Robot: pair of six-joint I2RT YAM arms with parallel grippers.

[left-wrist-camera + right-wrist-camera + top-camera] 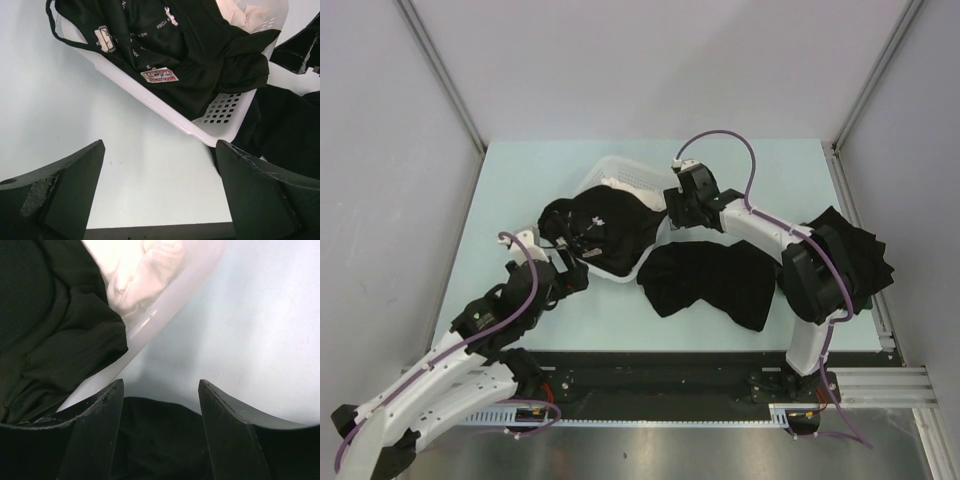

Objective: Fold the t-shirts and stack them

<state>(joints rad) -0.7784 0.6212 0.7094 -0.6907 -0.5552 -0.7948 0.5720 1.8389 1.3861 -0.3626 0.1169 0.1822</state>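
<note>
Top external: left end effector (575, 270) wide beside basket (620, 163) edge; right end effector (676, 213) parted, empty, at opposite rim.

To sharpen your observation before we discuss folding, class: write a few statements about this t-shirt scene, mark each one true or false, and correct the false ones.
1. The basket is white and holds black t-shirts. True.
2. The left arm's jaws are clamped on a shirt. False: they stand open with nothing between them.
3. Every shirt is inside the basket. False: one black shirt lies on the table beside it.
4. The right arm's jaws stand apart, close beside the basket. True.
</note>
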